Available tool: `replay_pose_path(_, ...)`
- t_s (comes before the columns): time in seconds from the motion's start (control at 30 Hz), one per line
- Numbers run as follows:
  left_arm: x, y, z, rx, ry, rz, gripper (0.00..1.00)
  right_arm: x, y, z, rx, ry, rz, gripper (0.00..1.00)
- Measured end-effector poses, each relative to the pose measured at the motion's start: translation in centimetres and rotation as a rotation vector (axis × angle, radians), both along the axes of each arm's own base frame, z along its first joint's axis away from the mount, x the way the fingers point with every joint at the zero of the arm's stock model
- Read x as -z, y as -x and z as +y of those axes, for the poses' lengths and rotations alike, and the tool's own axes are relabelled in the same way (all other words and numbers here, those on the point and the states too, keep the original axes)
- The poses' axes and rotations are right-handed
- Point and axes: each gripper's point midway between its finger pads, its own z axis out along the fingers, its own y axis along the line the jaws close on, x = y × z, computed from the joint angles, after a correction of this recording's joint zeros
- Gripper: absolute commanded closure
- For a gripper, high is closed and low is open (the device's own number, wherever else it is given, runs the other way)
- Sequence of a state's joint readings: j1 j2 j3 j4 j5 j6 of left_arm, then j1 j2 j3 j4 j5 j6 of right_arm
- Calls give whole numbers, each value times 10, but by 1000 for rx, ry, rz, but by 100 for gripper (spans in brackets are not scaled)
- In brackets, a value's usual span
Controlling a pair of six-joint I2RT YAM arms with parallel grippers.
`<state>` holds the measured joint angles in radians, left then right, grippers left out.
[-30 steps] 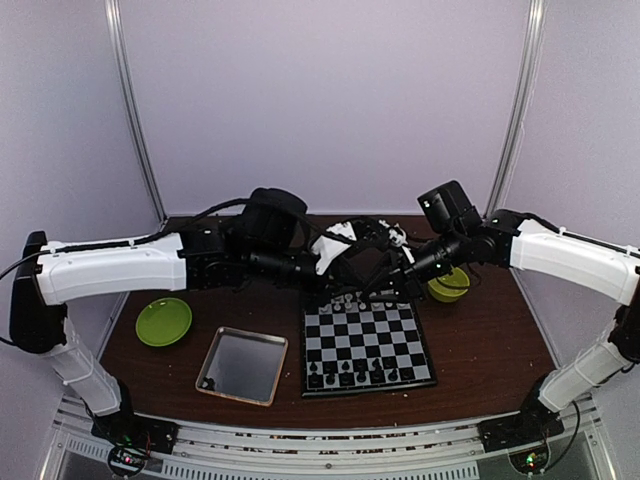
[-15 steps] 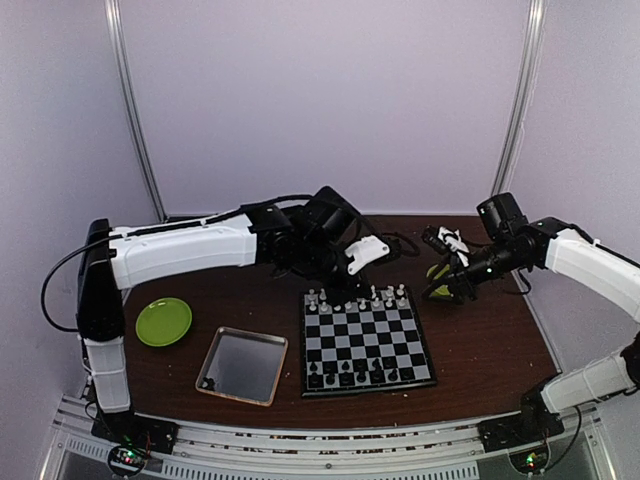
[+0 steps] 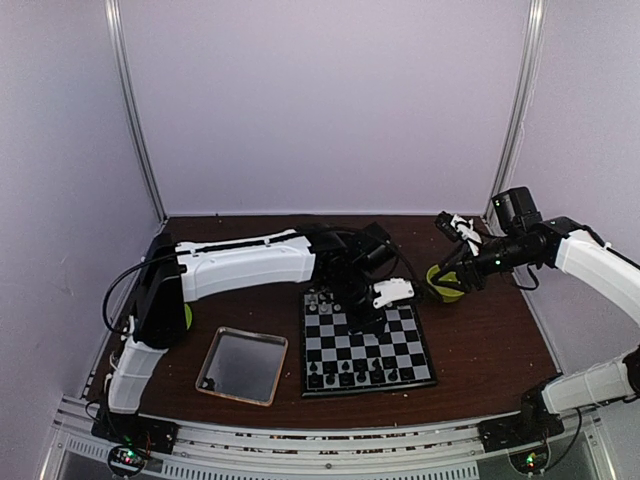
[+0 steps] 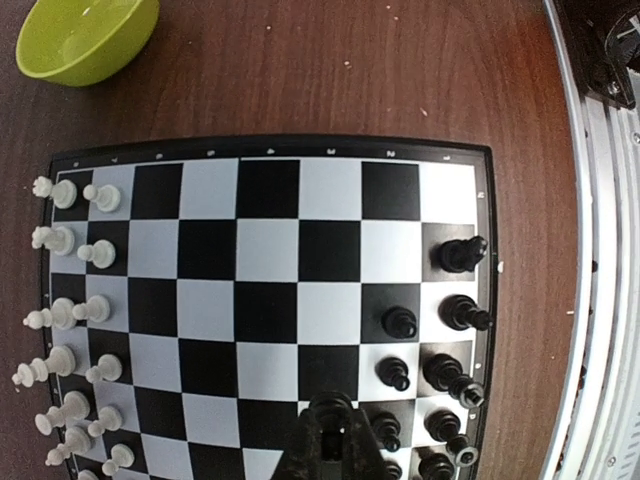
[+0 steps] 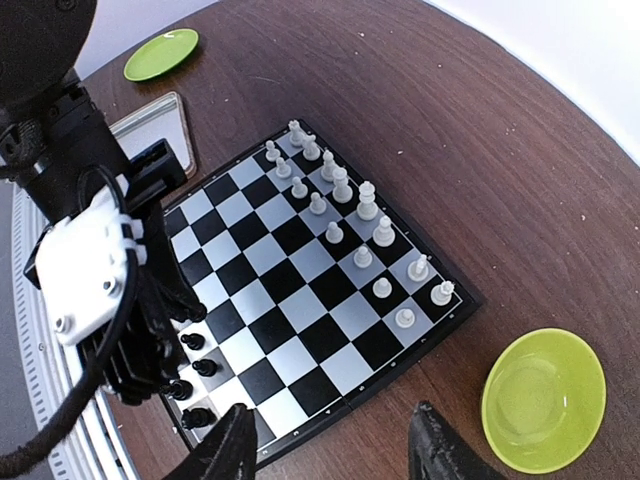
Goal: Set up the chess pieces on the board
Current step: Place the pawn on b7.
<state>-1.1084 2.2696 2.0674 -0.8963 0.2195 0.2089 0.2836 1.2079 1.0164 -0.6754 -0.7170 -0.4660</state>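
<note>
— Pale lilac walls point(image 3: 320, 100) all round and a dark brown table point(image 4: 300, 70) below. Where is the board?

— The board point(image 4: 270, 250) lies flat on the table, in front of my two bases. The tray point(image 3: 245, 362) sits just beside the board on my left. The green bowl point(image 5: 543, 400) stands off the board's far right corner, apart from the rim.

— And the pieces?

— The white pieces point(image 4: 97, 253) stand in two rows along the board's far edge. The black pieces point(image 4: 460, 255) stand along its near edge, in two rows that fill only part of that side.

— What about your left claw?

— My left claw point(image 4: 332, 415) hangs over the board on the black side, just inward of the black rows. Its fingers stand narrow, almost together. There is a dark lump at the tips, and I cannot tell whether it is a piece or part of the claw. The tips do not touch the board.

— And the right one?

— My right claw point(image 5: 335, 450) is off the board, out past its far right corner and near the green bowl. Its fingers are about half open with nothing between them.
</note>
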Motion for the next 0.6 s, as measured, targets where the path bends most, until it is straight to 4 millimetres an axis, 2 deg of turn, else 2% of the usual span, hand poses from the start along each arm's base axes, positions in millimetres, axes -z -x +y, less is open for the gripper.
replay_pose_path(0.33, 3, 19, -37, 71, 48, 29, 99, 3, -10, -9, 53, 44, -25, 49)
replay_pose_path(0.6, 19, 35, -53, 111, 48, 51, 99, 5, -16, -16, 98, 76, -32, 49)
